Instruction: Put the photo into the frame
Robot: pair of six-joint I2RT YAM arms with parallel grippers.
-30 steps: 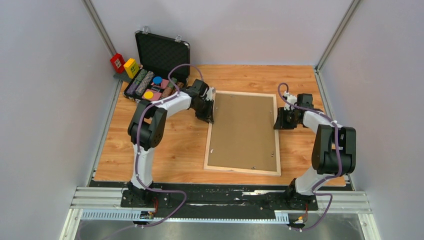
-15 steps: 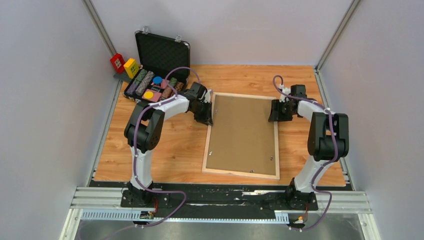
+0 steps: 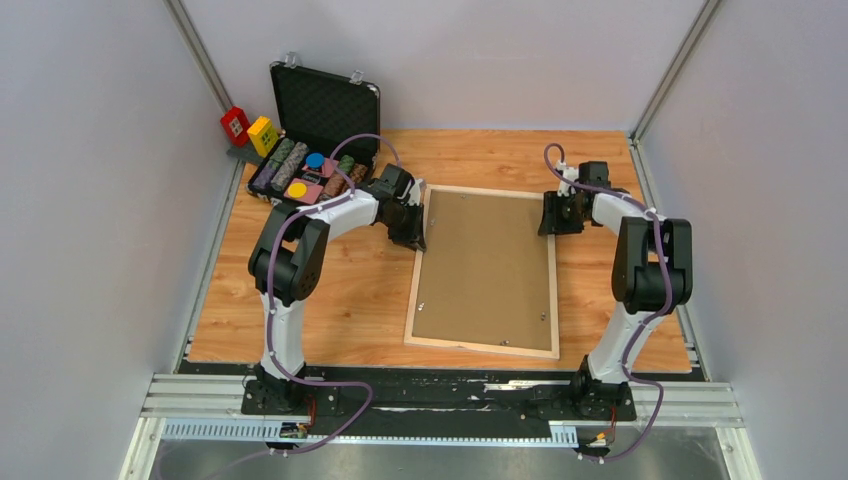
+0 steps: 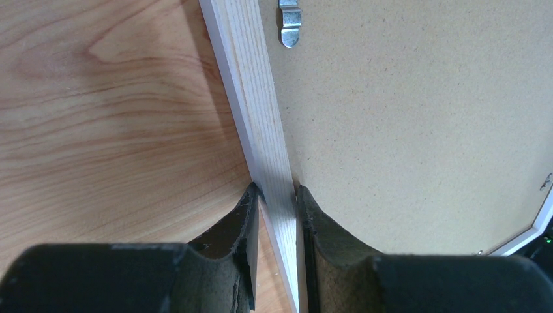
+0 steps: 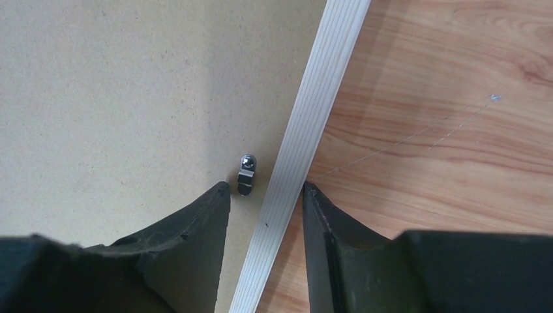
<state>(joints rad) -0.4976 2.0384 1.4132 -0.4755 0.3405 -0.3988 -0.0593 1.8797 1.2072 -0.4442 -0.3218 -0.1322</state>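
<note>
Left claw [image 4: 277,195] pinches the left rail of the frame [image 3: 413,290], lying back-up mid-picture, right claw [image 5: 266,189] gapes astride its right rail, photo unseen; a one-sided lift could twist or drop it.

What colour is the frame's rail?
The frame is pale, whitish wood with fine grain; the left wrist view shows it best.

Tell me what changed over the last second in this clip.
The right end effector slid along the right rail of the frame toward the far corner, and now straddles that rail with its jaws open. The frame shifted slightly toward the arm bases. The left end effector stays clamped on the left rail. The backing board still faces up, and the black case has not moved.
</note>
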